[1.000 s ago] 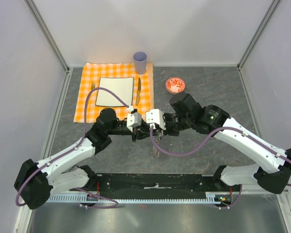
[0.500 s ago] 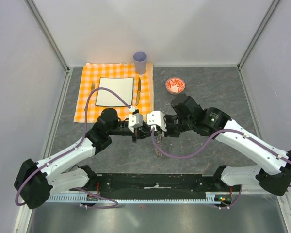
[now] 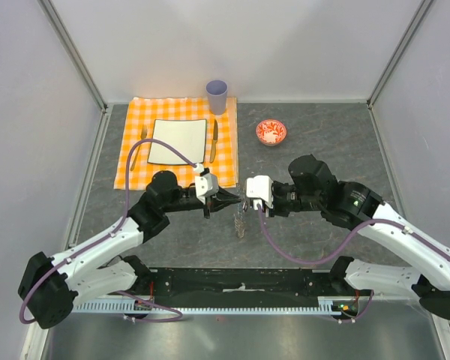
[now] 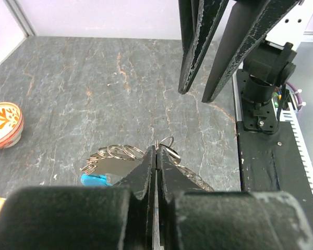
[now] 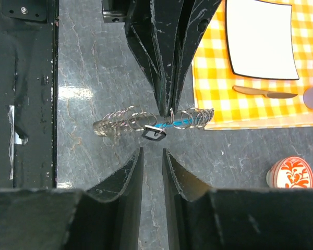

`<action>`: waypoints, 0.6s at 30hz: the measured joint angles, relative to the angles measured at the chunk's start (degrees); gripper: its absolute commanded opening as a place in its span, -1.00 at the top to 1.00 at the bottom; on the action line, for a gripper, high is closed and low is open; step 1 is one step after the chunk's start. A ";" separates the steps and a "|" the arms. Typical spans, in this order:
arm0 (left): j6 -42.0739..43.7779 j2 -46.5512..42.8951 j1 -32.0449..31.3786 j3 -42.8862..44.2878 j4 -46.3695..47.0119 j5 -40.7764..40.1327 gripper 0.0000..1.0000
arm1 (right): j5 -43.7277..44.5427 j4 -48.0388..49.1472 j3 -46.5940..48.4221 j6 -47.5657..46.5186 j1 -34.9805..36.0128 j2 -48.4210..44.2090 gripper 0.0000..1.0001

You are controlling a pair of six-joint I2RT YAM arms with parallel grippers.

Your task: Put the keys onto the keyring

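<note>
Keyring point(image 5: 126, 121): just 1, grey coil w/ a blue bit point(image 5: 178, 123), stretched out over the table point(image 5: 83, 57) btw your 2 grippers. 1 tiny black-head key point(image 5: 155, 133) sits against it mid-coil. Your left gripper point(image 5: 168, 107) is clamped on a loop. Your right gripper point(image 5: 152, 152) is spread apart just beside it, holding nothing. 1 red bowl point(image 5: 292, 174) off to the side.

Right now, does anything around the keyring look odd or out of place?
Nothing is spilled or damaged. The left gripper pinches one loop of the keyring, the black key close by; the right gripper is open, holding nothing.
</note>
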 measured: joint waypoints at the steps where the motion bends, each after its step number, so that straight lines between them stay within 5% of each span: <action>1: 0.00 -0.13 0.00 -0.37 0.11 -0.44 0.96 | 0.00 0.48 -0.55 0.26 0.00 -0.31 0.43; 18: -2.54 -3.52 0.00 -4.44 6.49 -3.91 0.96 | 2.56 21.27 -13.99 10.51 -0.22 -2.95 0.37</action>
